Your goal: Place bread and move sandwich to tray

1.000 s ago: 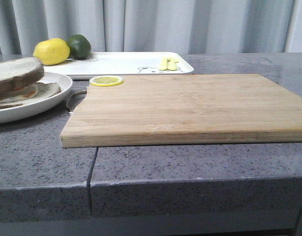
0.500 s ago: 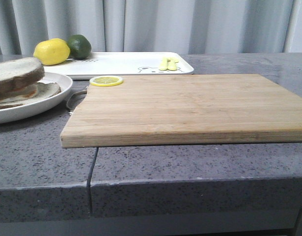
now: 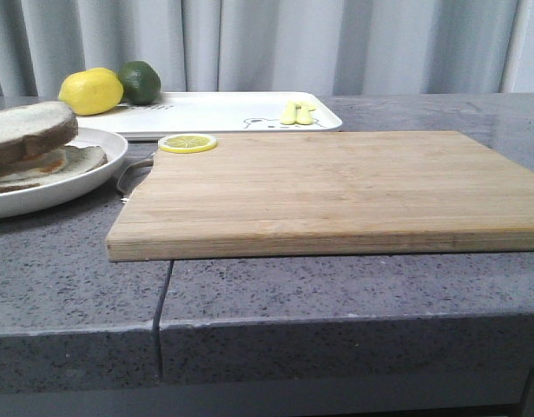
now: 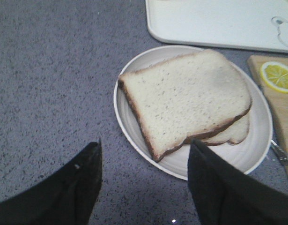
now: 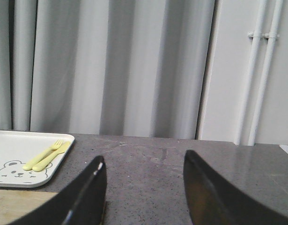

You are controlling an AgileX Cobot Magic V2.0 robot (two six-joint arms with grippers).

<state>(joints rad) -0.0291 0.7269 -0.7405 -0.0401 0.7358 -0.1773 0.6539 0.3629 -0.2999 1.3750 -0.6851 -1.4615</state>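
While the bread (image 4: 186, 96) tops the sandwich (image 4: 228, 133), left gripper (image 4: 144, 176) fingers apart above it, right gripper (image 5: 144, 187) fingers apart, empty.

Cutting board (image 3: 327, 187) center, near edge of counter (image 3: 353, 295). Lemon slice (image 3: 187, 142) on its far-left corner. Sandwich (image 3: 28, 143) left of board, bread (image 3: 28, 130) on top. Tray (image 3: 206, 111) behind board; lemon (image 3: 90, 91), lime (image 3: 140, 81) far left, cutlery (image 3: 298, 113) on its right end.
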